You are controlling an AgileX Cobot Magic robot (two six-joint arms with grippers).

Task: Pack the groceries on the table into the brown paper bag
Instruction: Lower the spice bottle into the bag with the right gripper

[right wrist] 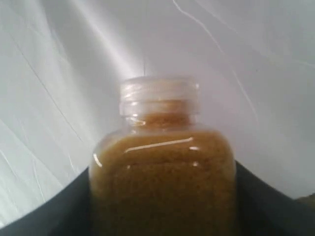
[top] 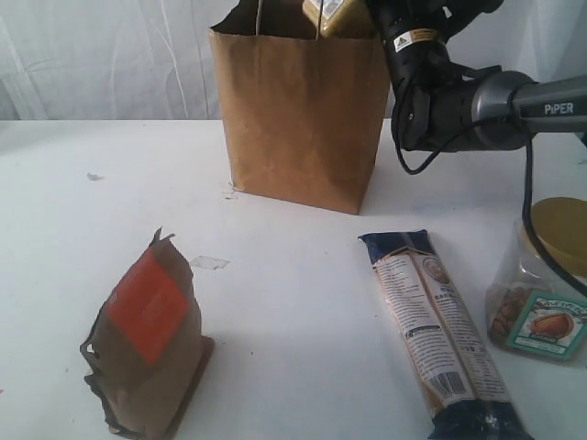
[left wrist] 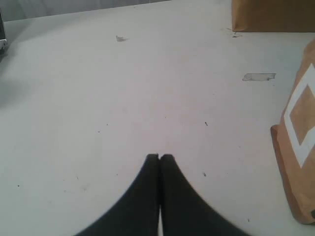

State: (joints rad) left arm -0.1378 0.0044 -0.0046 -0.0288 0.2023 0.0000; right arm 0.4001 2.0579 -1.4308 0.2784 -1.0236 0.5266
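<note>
Right gripper (right wrist: 162, 216): clamped on the bottle (right wrist: 162, 167), jaws either side of its body.
Left gripper (left wrist: 159, 158): shut, empty, over bare table (left wrist: 123, 98).
Bottle's place: above the paper bag (top: 298, 119) mouth.
Handling: probably stiff, smooth and weighty with grain; hold the body, not the cap (right wrist: 160, 96).
Views: the right wrist view shows the grip; only the exterior view shows the pasta packet (top: 440, 335) and jar (top: 546, 275); the left wrist view also shows part of the bag and pouch (top: 151, 344).

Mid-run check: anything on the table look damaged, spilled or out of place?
No spills. The orange-labelled brown pouch has a ragged, crumpled top edge, as if torn open. The pasta packet lies flat and the gold-lidded jar stands upright.
</note>
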